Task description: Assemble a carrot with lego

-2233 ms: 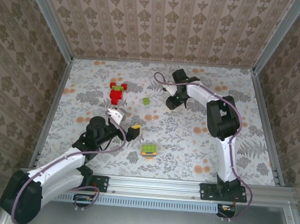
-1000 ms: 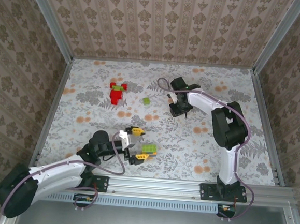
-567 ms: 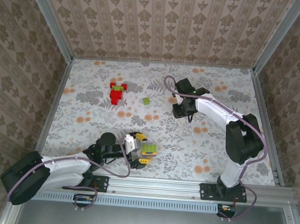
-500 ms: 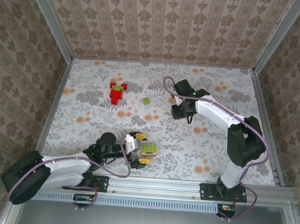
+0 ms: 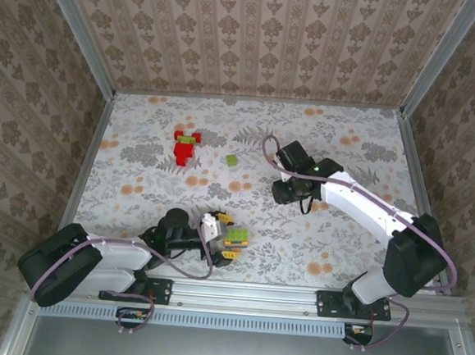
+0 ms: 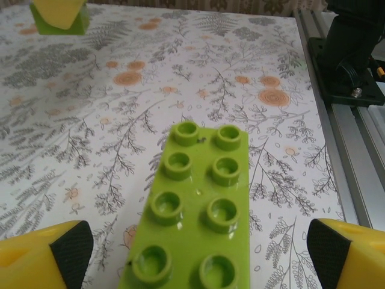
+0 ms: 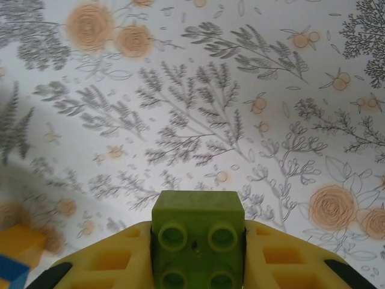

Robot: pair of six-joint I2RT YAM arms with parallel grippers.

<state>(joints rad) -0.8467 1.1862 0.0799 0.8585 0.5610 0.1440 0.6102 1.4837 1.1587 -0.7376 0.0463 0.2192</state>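
Presently my left gripper [image 6: 198, 247] sat wide astride lime-green oblong plastic brick [image 6: 195, 205], needed centring; right gripper [image 7: 197, 256] clamped small green square brick [image 7: 197, 217].

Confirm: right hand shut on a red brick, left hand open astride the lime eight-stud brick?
Wrong colour: the right wrist view shows the right hand shut on a green four-stud brick. Left hand open astride the lime eight-stud brick.

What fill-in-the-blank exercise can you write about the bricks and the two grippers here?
1. The small square brick in the shut right gripper is ___.
2. The left gripper is ___, with a long green brick lying between its fingers.
3. The brick pile far from both grippers is mostly ___.
Missing words: green; open; red.
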